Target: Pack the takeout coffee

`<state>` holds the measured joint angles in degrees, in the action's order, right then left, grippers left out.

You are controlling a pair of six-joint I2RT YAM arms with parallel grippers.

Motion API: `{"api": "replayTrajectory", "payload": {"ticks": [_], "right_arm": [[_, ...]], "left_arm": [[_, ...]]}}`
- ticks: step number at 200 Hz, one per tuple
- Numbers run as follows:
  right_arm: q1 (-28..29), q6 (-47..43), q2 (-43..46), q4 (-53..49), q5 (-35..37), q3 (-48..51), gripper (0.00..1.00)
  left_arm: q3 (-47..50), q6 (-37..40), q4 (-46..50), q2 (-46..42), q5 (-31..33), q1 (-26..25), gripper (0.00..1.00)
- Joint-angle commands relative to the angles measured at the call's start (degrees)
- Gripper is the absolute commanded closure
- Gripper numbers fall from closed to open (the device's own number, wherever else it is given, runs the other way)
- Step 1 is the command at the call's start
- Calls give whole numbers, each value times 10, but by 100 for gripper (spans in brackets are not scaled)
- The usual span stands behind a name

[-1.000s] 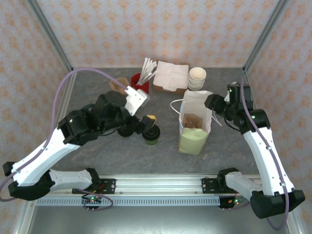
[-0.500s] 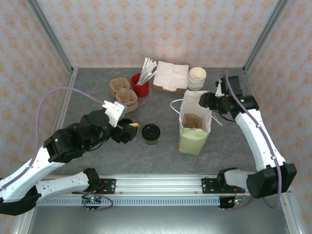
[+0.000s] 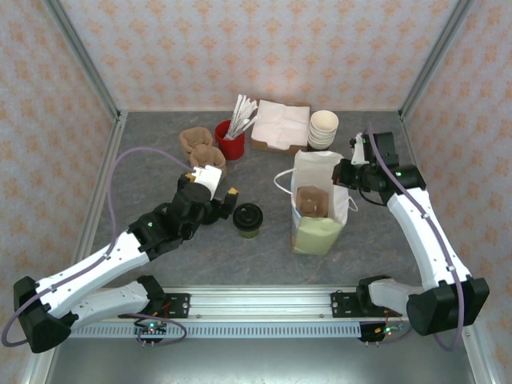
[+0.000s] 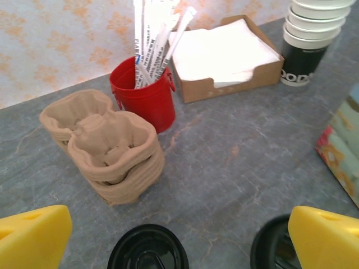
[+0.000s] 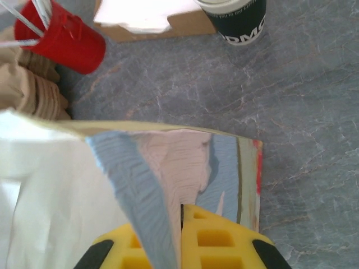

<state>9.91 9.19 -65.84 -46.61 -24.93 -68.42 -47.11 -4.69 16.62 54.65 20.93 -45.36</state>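
Centrally, round black-lidded cup (image 3: 248,218); bag (image 3: 318,234) probably paper.

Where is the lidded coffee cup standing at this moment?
In the top view, the lidded coffee cup stands mid-table, right of the black lids and left of the paper bag.

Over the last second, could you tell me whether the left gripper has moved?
Yes: the left gripper has drawn leftward, away from the takeout coffee, which stayed put, and its jaws are open.
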Motion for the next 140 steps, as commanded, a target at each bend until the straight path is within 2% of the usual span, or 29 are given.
{"api": "replayTrajectory", "payload": {"ticks": [1,35,73,105,140], "right_arm": [[-4,13,32,43,-6,7,100],[-3,56,78,117,-49,36,100],[1,73,151,171,-58,89,100],[2,71,219,193,-49,148,100],[4,84,240,181,-46,166,100]], "left_arm": [[13,-29,-90,-9,40,2,0],[-14,-74,-30,-15,70,2,0],[-81,-100,79,-1,82,2,0],[-106,-120,100,12,54,2,0],[-151,-123,125,41,11,1,4]]}}
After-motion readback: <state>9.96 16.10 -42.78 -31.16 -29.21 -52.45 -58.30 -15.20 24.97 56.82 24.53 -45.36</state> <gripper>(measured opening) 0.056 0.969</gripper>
